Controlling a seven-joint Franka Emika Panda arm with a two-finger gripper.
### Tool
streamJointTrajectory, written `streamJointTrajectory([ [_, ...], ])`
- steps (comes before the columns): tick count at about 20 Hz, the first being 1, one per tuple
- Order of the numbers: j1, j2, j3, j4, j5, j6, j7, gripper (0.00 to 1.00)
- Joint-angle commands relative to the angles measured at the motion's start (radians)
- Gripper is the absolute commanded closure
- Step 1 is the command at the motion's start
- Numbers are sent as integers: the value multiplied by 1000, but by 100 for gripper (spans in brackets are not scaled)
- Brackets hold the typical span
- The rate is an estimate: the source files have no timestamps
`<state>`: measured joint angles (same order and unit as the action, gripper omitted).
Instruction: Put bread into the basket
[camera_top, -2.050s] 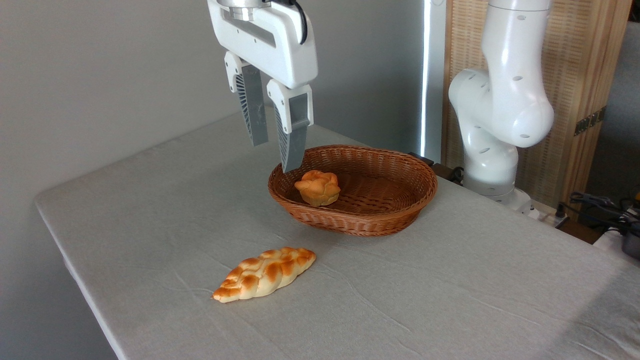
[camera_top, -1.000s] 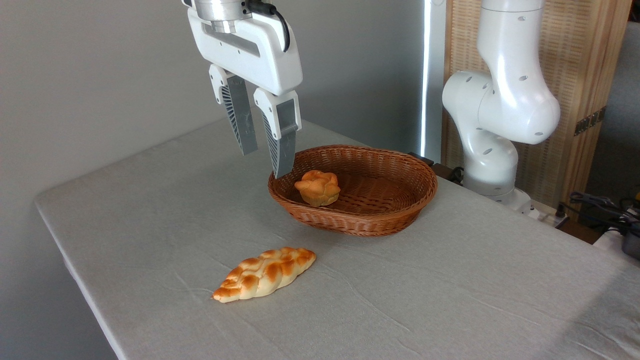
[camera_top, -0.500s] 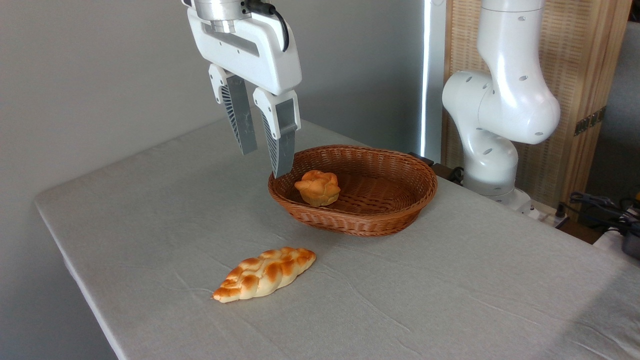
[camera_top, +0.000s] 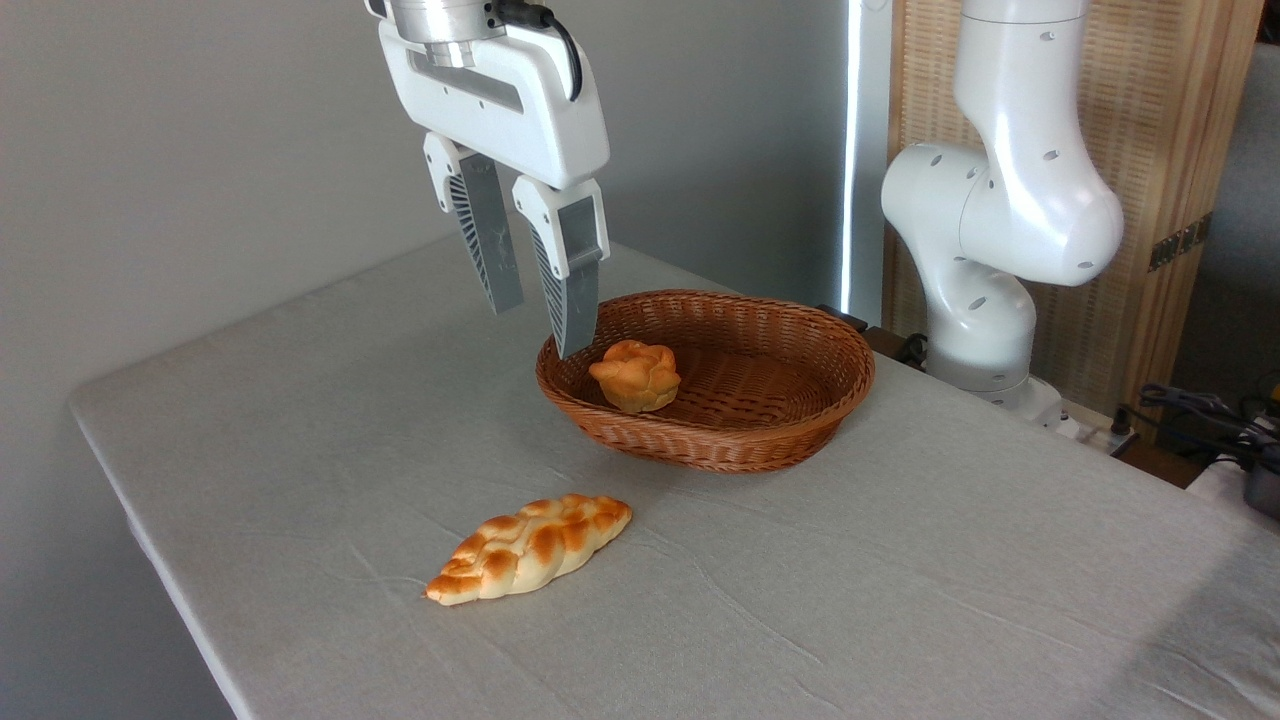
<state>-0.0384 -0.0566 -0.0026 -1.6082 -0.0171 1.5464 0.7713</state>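
Hanging above the left rim of the basket (camera_top: 845, 385), the gripper (camera_top: 542, 325) carried nothing; its two grey fingers (camera_top: 574, 300) stood fully open, with bare air between them. That empty, parted stance fitted a tool done with its load, not one about to grasp, and I judged the placing step complete.

The bread (camera_top: 635, 374) sat upright inside the basket, toward its left end, with its golden knotted top up and its paler base on the woven floor. It appeared to rest close to the near-left wall, though whether it touched the wicker could not be told. Sitting low behind the rim, it looked unlikely to roll out.

The basket stood toward the far edge of the counter (camera_top: 300, 420), close to the corner where the arm's base (camera_top: 990, 330) rose just beyond it. That spot probably kept it within easy reach of the arm.

A braided loaf (camera_top: 530, 549) lay flat on the cloth near the front-left edge of the counter, well apart from the basket and from the gripper. It pointed slantwise toward the basket and seemed to be a bystander to this task.

The lower fingertip overlapped the basket's rim in the picture, but its height above the rim could not be judged.
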Motion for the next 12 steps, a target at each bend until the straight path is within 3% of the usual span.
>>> streamJointTrajectory([
  [1,12,23,-10,27,14,-34,9,0],
  [12,12,30,-7,27,23,-8,17,0],
])
